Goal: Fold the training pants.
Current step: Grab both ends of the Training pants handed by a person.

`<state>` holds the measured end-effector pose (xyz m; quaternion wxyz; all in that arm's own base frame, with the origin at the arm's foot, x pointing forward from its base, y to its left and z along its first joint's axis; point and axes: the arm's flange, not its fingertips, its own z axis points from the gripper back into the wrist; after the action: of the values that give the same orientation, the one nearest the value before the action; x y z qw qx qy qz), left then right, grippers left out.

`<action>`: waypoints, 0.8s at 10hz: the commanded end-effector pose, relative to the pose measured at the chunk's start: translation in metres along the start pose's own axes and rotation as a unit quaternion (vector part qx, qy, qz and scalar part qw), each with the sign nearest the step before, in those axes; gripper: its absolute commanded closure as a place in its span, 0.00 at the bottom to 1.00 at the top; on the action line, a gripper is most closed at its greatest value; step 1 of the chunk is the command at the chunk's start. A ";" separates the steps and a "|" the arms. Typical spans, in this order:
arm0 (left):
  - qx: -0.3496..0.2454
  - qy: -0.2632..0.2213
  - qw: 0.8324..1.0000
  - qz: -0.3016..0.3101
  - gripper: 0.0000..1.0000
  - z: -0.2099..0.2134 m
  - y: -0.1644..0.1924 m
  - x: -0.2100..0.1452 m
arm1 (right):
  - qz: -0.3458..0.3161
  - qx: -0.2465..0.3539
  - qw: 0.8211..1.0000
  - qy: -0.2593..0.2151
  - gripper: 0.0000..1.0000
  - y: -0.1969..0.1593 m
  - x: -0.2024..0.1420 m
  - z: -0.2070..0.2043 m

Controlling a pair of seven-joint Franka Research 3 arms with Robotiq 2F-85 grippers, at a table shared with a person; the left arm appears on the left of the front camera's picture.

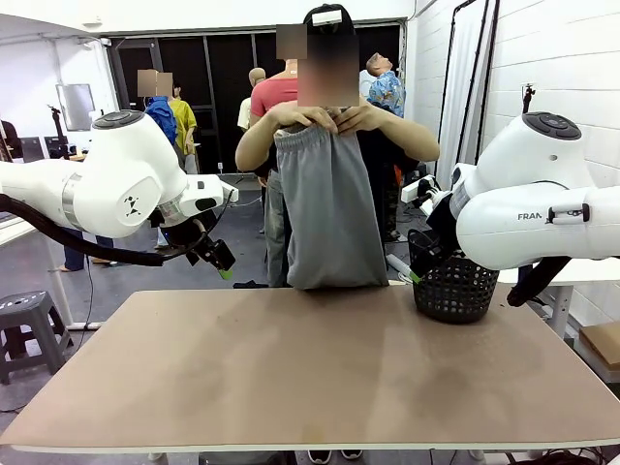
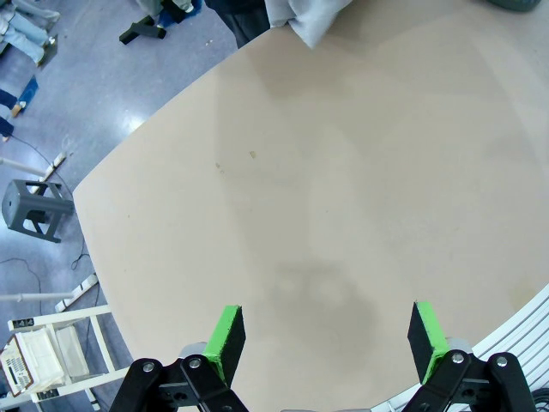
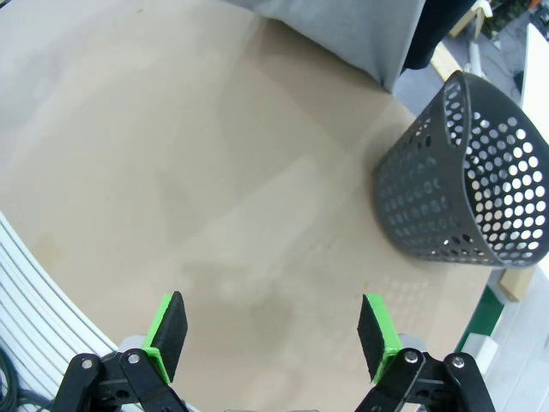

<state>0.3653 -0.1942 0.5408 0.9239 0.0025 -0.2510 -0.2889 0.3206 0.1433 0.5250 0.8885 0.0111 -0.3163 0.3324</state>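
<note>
**Tan tabletop lies bare as training pants are held up at its far edge**

Across a tan table [image 1: 310,378] in a busy workshop, the training pants [image 1: 329,218] are held up by the waistband in a person's hands [image 1: 295,117] at chest height. The grey cloth hangs straight down to about the table's far edge. Whether its lower end rests on the surface cannot be told. No part of the garment is laid flat, and no fold is seen in it.

The left gripper [image 1: 221,263] is poised above the table's far left side, its green-padded fingers spread wide with nothing between them. The right gripper [image 1: 418,260] hovers just beside a black perforated basket [image 1: 455,288] at the far right corner and is likewise spread and empty. Neither is in touch with the cloth.

The step in hand is judged to be the presentation of the garment, with folding itself not yet begun. Before any crease can be made, the pants would need to be spread flat on the open surface, either lowered there by the person or taken over by the arms. A hand-over would call for both grippers to be brought in to the cloth from either side and closed on it. On the right, the basket would have to be avoided.
</note>
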 end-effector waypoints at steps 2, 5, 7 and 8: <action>0.000 -0.004 1.000 -0.003 0.00 0.001 0.000 -0.001 | 0.000 -0.001 1.000 -0.004 0.00 0.000 0.001 0.000; 0.000 -0.004 1.000 -0.003 0.00 0.001 0.000 -0.001 | 0.000 -0.001 1.000 -0.004 0.00 0.000 0.001 0.000; 0.000 -0.004 1.000 -0.003 0.00 0.001 0.000 -0.001 | 0.000 -0.001 1.000 -0.004 0.00 0.000 0.001 0.000; 0.000 -0.004 1.000 -0.003 0.00 0.001 0.000 -0.001 | 0.000 -0.001 1.000 -0.004 0.00 0.000 0.001 0.000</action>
<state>0.3653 -0.1942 0.5408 0.9239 0.0025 -0.2510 -0.2889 0.3206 0.1433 0.5250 0.8885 0.0111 -0.3163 0.3323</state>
